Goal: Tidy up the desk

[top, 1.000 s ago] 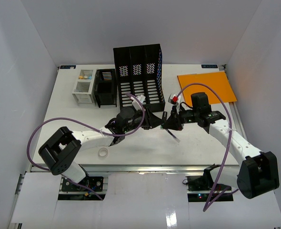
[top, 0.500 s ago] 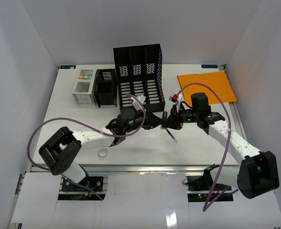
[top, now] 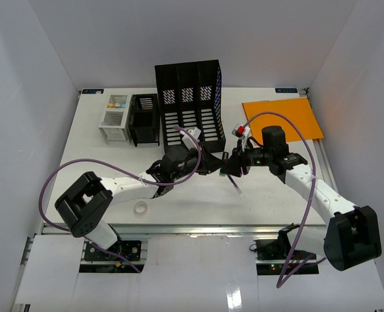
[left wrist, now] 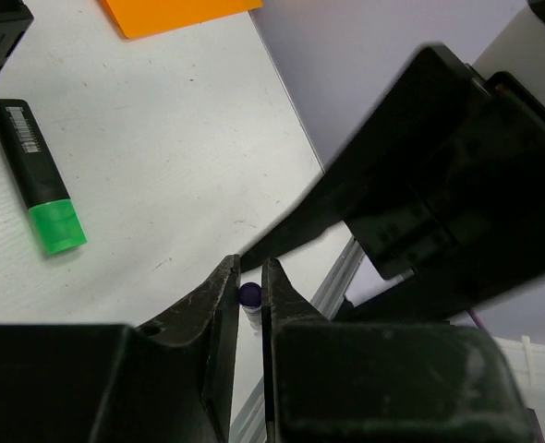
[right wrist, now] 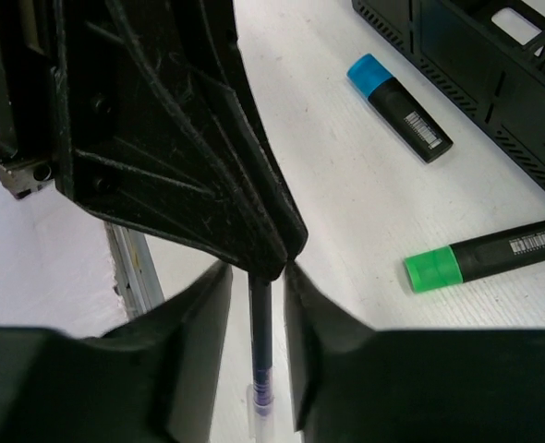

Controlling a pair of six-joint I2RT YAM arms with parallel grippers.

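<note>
Above the middle of the white desk (top: 101, 175) the two grippers meet tip to tip around a dark pen (top: 235, 184). In the left wrist view my left gripper (left wrist: 250, 269) is shut on the pen's purple end (left wrist: 250, 295). In the right wrist view the pen (right wrist: 261, 323) hangs from the left gripper's black fingers (right wrist: 208, 166). My right gripper (right wrist: 257, 277) stands open around the pen, with a gap on each side of the shaft. From above, the left gripper (top: 217, 166) and right gripper (top: 230, 166) sit in front of the file rack.
A green highlighter (right wrist: 490, 254) and a blue highlighter (right wrist: 400, 106) lie on the desk under the grippers. A black file rack (top: 189, 101), a small black organizer (top: 144, 119) and a white one (top: 116, 119) stand at the back. An orange folder (top: 283, 117) lies back right. A tape roll (top: 140, 208) is front left.
My right gripper has opened off the pen, while my left gripper has closed onto its end. Both arms stay nearly where they were.
</note>
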